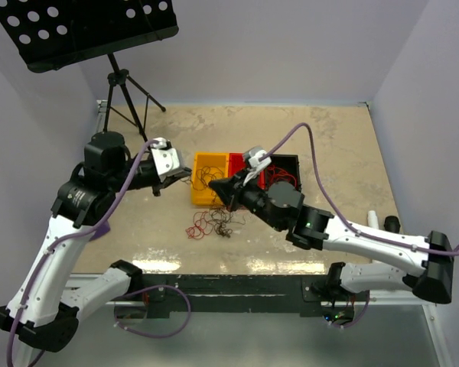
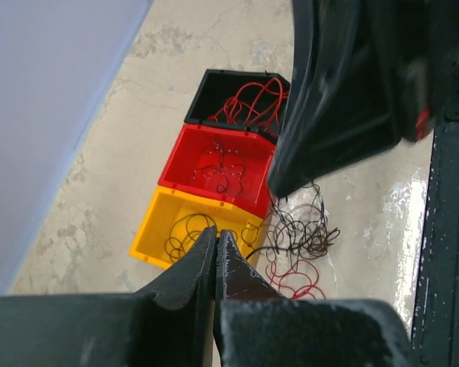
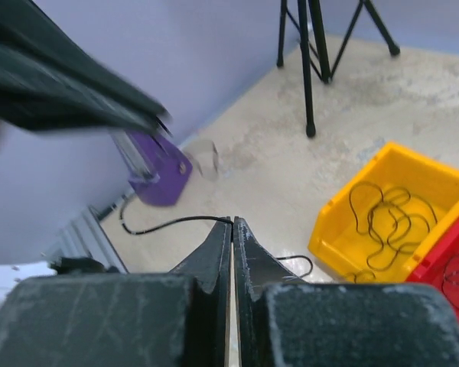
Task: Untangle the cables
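A loose tangle of red and black cables (image 1: 212, 222) lies on the table in front of the bins; the left wrist view shows its black loops (image 2: 302, 229) above red ones (image 2: 294, 279). More cables lie inside the yellow bin (image 1: 201, 164), the red bin (image 1: 236, 159) and the black bin (image 1: 287, 160). My right gripper (image 3: 232, 222) hovers above the tangle, shut on a thin black cable (image 3: 168, 223) that trails off to the left of its tips. My left gripper (image 2: 216, 232) is shut, over the yellow bin's (image 2: 149, 229) left side; nothing shows between its jaws.
A music stand's tripod (image 1: 122, 92) stands at the back left. A purple object (image 3: 161, 168) sits by the left wall, a small white object (image 1: 372, 219) near the right wall. Both gripper tips are close together over the yellow bin.
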Controlling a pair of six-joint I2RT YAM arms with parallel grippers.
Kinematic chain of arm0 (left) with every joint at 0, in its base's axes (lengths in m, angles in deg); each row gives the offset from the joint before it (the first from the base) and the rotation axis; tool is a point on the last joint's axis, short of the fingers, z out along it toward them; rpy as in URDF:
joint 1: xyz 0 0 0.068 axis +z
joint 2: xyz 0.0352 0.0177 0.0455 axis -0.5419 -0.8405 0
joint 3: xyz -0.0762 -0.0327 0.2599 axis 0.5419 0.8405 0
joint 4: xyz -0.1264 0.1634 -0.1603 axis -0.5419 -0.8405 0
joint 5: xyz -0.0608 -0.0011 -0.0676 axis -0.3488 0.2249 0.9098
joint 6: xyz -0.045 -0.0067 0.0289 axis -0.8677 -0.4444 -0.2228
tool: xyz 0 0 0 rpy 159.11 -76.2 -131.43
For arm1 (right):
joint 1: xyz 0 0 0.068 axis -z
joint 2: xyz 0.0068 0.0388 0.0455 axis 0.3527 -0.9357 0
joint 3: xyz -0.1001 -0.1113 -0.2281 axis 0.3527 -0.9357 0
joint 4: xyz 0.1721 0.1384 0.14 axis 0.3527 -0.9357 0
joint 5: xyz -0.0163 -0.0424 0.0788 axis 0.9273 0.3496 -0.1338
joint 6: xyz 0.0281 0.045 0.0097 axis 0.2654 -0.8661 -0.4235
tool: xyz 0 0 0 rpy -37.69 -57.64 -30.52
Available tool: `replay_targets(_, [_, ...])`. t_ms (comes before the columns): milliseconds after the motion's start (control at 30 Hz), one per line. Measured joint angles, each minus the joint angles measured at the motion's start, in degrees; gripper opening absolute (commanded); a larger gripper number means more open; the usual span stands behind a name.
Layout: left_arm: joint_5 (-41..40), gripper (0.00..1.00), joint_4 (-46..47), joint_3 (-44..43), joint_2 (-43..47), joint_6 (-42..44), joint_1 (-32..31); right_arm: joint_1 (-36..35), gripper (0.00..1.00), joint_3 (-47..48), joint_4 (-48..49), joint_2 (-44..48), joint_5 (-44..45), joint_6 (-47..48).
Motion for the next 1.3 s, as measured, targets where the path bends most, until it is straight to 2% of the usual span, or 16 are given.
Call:
replay_targets(67, [-1.0,0.54,0.6,3.2,0.8,-0.2,0.0,0.0,0.00,1.7,-0.4,2.4,0.3,0.1])
replay_targets(100, [-1.3,0.69,0.9,4.4,0.9,-0.3,0.0,0.0,0.00,2.7,-0.6,3.6,0.8,0.2])
replay_targets(167, [-2.0,0.90,1.1,7.1,0.6,-1.5,0.0,0.0,0.00,5.1,-1.3,5.7,1.2,0.2])
replay_targets(233, [-2.0,0.93,1.4,9.5,0.4,-2.0,0.0,0.0,0.00,7.6,-1.9,7.0,1.5,0.4])
replay_targets(267, [-1.7,1.00,1.4,10.5,0.5,-2.2,0.0,0.0,0.00,8.9,-2.2,7.4,1.6,0.5])
replay_targets(633, [8.0,1.00,6.2,25.9,3.4,-4.1,0.0,0.0,0.00,19.4,-4.9,6.4,0.8,0.5])
replay_targets(933, [16.9,0.99,21.5,32.8,0.7,-19.4,0.0,0.0,0.00,23.1,-5.1,4.4,-1.7,-0.2])
replay_targets(1133, [21.2,0.83,32.0,36.0,-1.4,-28.4,-0.1,0.0,0.00,24.8,-5.2,3.3,-3.5,-0.9])
replay_targets(1233, [21.9,0.70,32.4,36.4,-1.9,-28.2,-0.6,0.0,0.00,26.4,-5.3,3.0,-3.9,-1.1])
replay_targets(1300, [22.0,0.58,32.2,36.9,-1.9,-27.1,-1.1,0.0,0.00,27.5,-5.3,2.8,-4.3,-1.3])
